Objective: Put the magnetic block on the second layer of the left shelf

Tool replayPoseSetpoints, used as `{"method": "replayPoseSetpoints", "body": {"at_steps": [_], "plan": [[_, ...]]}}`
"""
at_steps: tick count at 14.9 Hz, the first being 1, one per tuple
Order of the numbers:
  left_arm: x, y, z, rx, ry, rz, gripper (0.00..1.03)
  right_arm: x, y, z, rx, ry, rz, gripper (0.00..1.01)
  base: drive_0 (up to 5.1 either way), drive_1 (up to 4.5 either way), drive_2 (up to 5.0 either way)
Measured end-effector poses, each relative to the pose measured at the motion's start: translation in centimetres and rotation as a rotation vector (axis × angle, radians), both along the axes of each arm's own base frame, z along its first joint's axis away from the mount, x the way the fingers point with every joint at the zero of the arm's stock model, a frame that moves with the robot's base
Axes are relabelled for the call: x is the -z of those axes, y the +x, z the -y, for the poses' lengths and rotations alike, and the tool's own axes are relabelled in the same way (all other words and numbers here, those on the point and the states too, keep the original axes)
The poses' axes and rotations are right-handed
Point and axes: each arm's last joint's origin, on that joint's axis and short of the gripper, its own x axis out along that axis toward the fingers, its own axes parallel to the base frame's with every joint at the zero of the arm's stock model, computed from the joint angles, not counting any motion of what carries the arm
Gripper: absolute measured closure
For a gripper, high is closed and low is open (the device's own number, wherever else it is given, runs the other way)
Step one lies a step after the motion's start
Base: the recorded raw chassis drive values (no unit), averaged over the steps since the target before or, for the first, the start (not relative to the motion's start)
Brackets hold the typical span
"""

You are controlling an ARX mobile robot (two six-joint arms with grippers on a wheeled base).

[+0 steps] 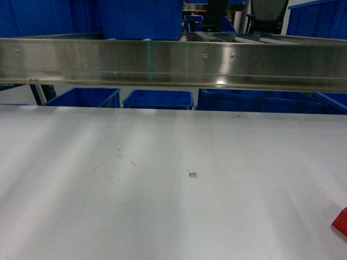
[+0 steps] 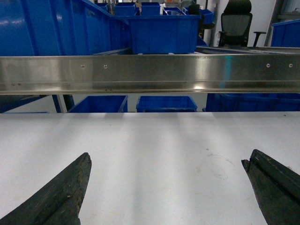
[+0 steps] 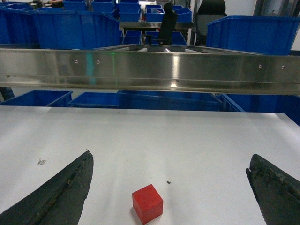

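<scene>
I am at the very start of the job: the magnetic block (image 3: 147,203) sits loose on the white tabletop (image 1: 162,206), not yet picked up. In the right wrist view it lies between the spread fingers of my right gripper (image 3: 168,187), touching neither, with both dark fingers well apart. The head view catches only a red sliver of it at the far right edge.

My left gripper (image 2: 166,187) is also wide apart, hanging over bare tabletop with nothing between its fingers.

As I read it, the step in hand is the approach for the grasp. The next move calls for lowering the right gripper so the cube sits squarely between the fingers; the block is turned a little, so I would square up the wrist first.

Beyond the steel rail (image 1: 173,65) I see roller tracks (image 3: 164,49) and blue crates (image 3: 75,28), but I cannot tell from here which tier is the left shelf's second layer.
</scene>
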Motion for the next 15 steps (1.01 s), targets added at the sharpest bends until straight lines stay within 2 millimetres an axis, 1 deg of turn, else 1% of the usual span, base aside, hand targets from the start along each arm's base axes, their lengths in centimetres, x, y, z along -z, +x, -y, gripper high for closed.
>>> {"method": "replayPoseSetpoints", "body": {"at_steps": [15], "plan": [[0.00, 0.00, 0.00, 0.000, 0.000, 0.000, 0.05, 0.02, 0.05, -0.03, -0.003, 0.006, -0.005, 0.03, 0.0, 0.00, 0.0]]}}
